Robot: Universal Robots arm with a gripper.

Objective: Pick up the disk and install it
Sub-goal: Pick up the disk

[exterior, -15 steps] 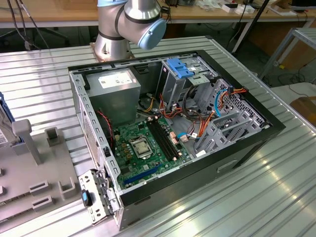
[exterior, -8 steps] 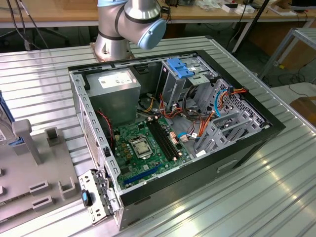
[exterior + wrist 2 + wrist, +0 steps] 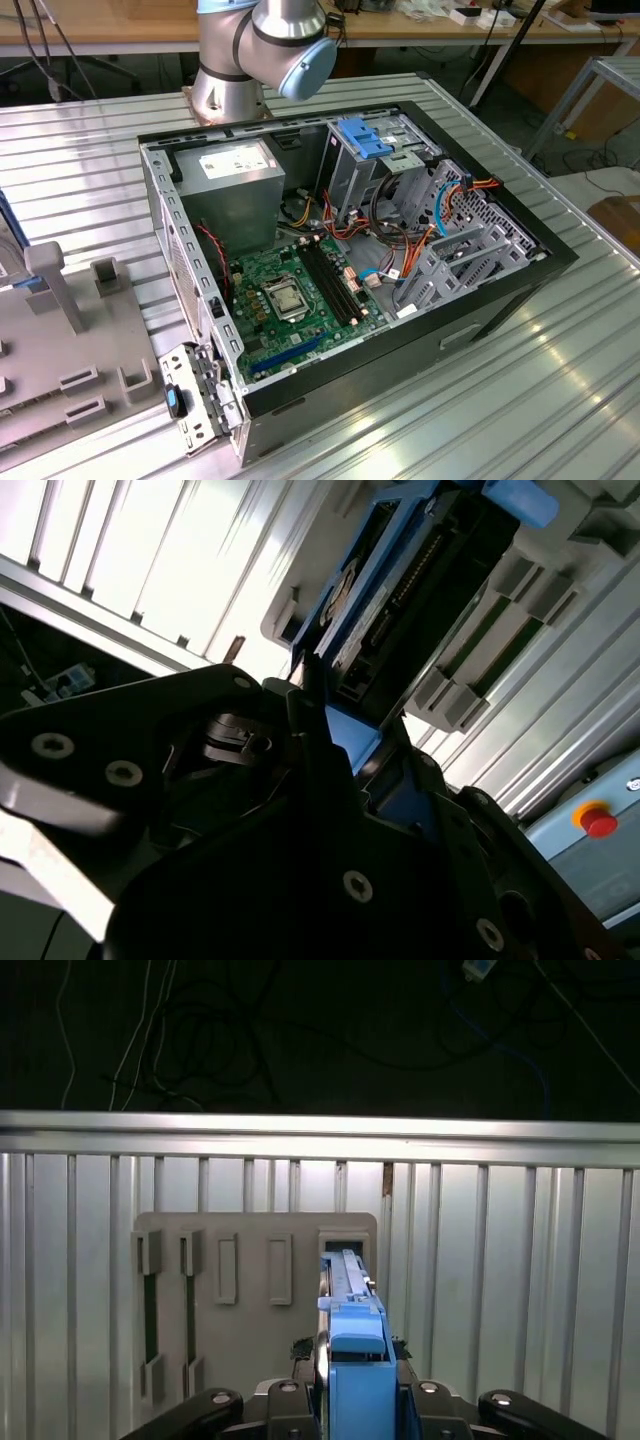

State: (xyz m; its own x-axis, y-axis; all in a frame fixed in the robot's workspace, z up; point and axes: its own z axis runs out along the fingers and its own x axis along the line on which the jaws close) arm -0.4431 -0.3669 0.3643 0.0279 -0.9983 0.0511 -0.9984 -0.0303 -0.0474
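While the gripper [image 3: 356,1392] clamped the disk [image 3: 346,1282] over the grey fixture tray [image 3: 250,1360], pick-up seemed underway; installing would demand alignment with the drive cage [image 3: 372,155].

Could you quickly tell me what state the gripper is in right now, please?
Gripper: closed, holding the disk across its blue-railed sides.

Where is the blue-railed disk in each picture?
Exterior view: I cannot pick it out; the grey slotted holder sits at the exterior view's left.
First wrist view: the disk stands on edge at that holder's end slot.
Second wrist view: the disk stands beside the same holder's slots.
Shared landmark: the holder.
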